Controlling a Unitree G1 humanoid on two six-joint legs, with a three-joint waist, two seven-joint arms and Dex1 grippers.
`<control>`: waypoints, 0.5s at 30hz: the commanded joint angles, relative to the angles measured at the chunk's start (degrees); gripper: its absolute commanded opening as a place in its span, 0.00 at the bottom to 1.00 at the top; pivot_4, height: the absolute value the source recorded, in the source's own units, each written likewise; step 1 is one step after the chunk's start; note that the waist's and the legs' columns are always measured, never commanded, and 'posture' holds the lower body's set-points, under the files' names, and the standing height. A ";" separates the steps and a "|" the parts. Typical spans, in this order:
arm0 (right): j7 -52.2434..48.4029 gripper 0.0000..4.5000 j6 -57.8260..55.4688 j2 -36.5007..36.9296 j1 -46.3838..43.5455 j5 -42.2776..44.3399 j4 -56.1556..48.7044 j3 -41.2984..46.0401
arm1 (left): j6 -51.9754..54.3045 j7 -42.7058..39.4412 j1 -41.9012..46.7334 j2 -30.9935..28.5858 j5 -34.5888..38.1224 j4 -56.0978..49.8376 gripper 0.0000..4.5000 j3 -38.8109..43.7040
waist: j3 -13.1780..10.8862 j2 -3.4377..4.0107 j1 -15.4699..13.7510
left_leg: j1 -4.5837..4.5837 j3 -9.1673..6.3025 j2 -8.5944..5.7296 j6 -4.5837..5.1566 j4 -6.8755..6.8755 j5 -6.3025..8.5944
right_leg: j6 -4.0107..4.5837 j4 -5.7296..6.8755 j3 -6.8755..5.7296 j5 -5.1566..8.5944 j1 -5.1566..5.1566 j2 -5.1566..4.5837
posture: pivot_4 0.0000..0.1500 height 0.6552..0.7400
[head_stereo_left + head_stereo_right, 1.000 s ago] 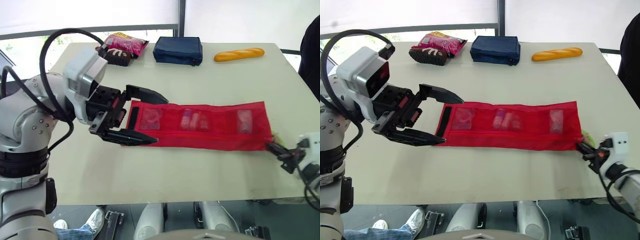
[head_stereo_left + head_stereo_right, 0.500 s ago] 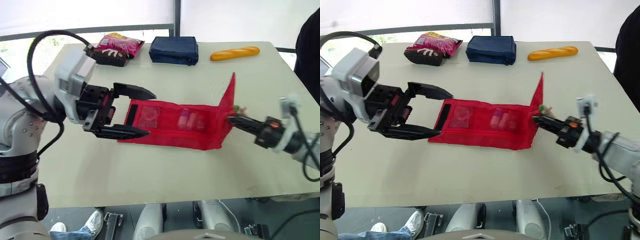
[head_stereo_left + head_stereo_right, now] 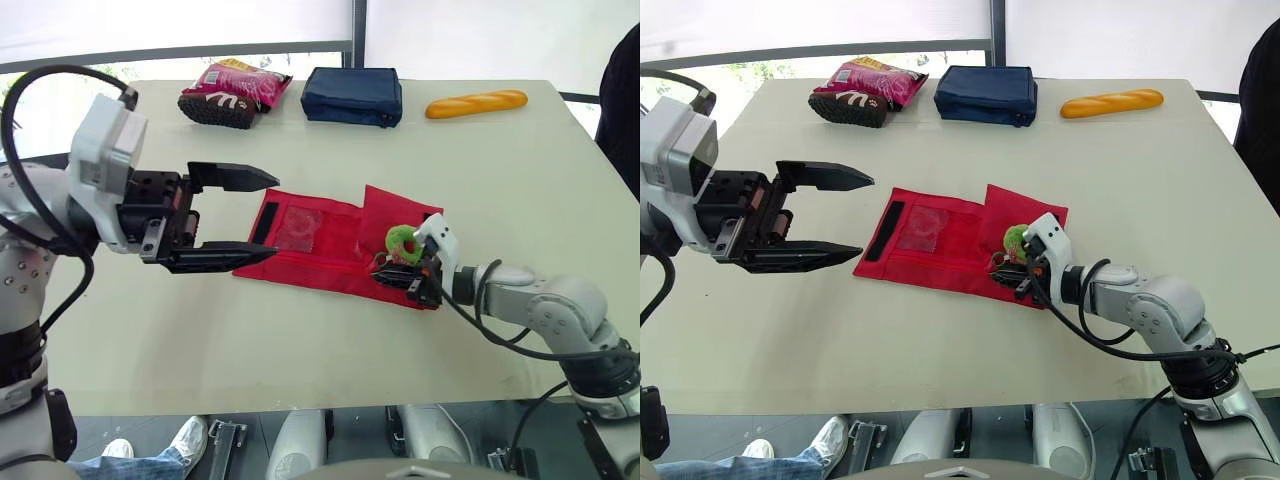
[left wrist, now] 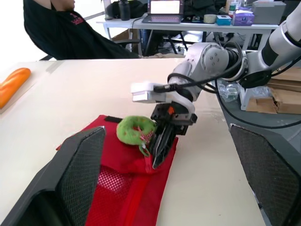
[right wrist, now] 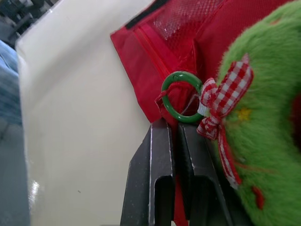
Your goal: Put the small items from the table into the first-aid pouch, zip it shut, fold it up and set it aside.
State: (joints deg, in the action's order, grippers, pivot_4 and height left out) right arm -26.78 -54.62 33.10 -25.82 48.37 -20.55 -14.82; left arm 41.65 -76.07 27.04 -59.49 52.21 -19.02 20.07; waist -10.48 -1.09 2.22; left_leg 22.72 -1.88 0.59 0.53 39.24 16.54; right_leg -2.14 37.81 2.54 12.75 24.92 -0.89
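While the red first-aid pouch (image 3: 310, 240) lies near the middle of the table (image 3: 300, 340), with its long axis running from our left to our right, the fold is only partly made. Its right-hand part is turned over onto the middle, and its left part lies flat, with one mesh pocket (image 3: 297, 228) and the black strip (image 3: 262, 215) at the left end showing.

Our right gripper (image 3: 398, 281) sits at the near edge of the turned-over part. Its fingers (image 5: 160, 179) are pressed together on a pinch of red fabric, just below the green ring (image 5: 181, 96) that carries the plush wreath (image 3: 404, 241). The wreath rests on top of the flap, touching the gripper.

Our left gripper (image 3: 866, 214) hovers just beside the pouch's left end, spread wide and holding nothing. Its fingers point to our right along the pouch's length, one toward each long edge.

We judge that the next fold turns on this line. The free left end is nearest our left gripper and well apart from our right, so either the right carries its pinched edge leftward along the axis, or the left takes the strip end and brings it over. We cannot tell whether the zip is fully shut.
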 commanded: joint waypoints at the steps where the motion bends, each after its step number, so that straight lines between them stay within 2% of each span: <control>1: -7.36 0.31 2.44 2.23 0.66 1.19 -4.80 3.68 | -0.55 0.67 -1.26 -0.36 1.27 -0.96 1.00 2.41 | 0.00 0.00 -0.02 | 0.01 -0.01 0.00 0.00 0.00 0.00 | 0.00 0.00 0.00 0.00 0.00 0.00 | 1.00 1.00; 2: -8.66 0.44 2.48 3.17 1.03 1.74 -5.80 4.86 | -0.72 0.74 -1.77 -0.34 1.12 -0.83 1.00 2.38 | 0.00 0.00 -0.05 | 0.00 -0.03 0.00 0.00 0.00 0.00 | 0.00 0.02 0.00 0.00 0.00 0.00 | 1.00 1.00; 3: -9.70 0.51 2.37 4.08 1.36 2.28 -6.67 6.15 | -0.89 0.85 -2.15 -0.23 1.02 -0.60 1.00 2.33 | 0.00 0.00 -0.13 | 0.00 -0.05 0.00 0.00 0.01 0.00 | 0.00 0.01 -0.01 0.00 0.00 -0.01 | 1.00 1.00; 4: -10.60 0.64 2.09 5.16 1.70 3.26 -7.64 8.07 | -1.14 0.94 -2.46 -0.07 0.84 -0.21 1.00 2.21 | 0.00 -0.01 -0.15 | 0.00 -0.07 0.00 0.00 0.00 0.00 | 0.00 0.02 -0.01 0.00 0.00 -0.02 | 1.00 1.00; 5: -11.36 0.71 1.67 6.16 2.01 4.31 -8.43 9.77 | -1.34 1.06 -2.64 0.05 0.69 0.16 1.00 2.11 | 0.00 -0.02 -0.19 | 0.00 -0.07 0.00 0.00 0.01 0.00 | 0.00 0.02 -0.01 0.00 -0.01 -0.03 | 1.00 1.00; 7: -13.29 0.94 1.72 8.10 2.65 5.32 -9.67 12.29 | -1.57 1.27 -2.89 0.27 0.54 0.97 1.00 1.99 | 0.00 -0.02 -0.20 | 0.01 -0.07 0.00 0.00 0.03 0.00 | 0.00 0.02 -0.01 0.00 -0.01 -0.04 | 1.00 1.00; 8: -14.39 0.98 1.93 9.23 2.85 5.65 -9.95 13.62 | -1.89 1.25 -3.17 0.35 0.20 1.50 1.00 1.85 | 0.00 -0.02 -0.20 | 0.00 -0.07 -0.01 0.00 0.03 0.00 | -0.01 0.03 -0.01 0.00 -0.02 -0.04 | 1.00 1.00; 11: -16.56 0.98 6.01 10.00 2.78 3.44 -9.40 16.34 | -2.78 1.04 -4.23 0.49 -0.71 2.77 1.00 1.48 | 0.00 -0.02 -0.04 | -0.03 -0.04 -0.02 0.00 0.03 0.00 | -0.01 0.04 -0.03 0.00 -0.02 0.00 | 1.00 1.00; 15: -16.67 0.98 13.18 7.88 1.23 -4.56 -4.99 14.53 | -3.32 1.13 -4.71 0.80 -0.81 3.68 1.00 1.41 | 0.00 -0.02 0.07 | -0.06 0.02 -0.01 -0.01 0.03 0.00 | -0.01 0.06 -0.02 0.00 -0.01 0.07 | 1.00 1.00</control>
State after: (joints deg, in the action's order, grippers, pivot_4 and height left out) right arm -43.01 -45.40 41.62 -23.43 47.04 -26.73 -0.08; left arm 39.46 -74.81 22.15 -58.59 51.31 -15.51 20.18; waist -10.48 -1.11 2.29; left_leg 22.66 -1.83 0.58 0.52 39.29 16.53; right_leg -2.15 37.88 2.52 12.75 24.90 -0.81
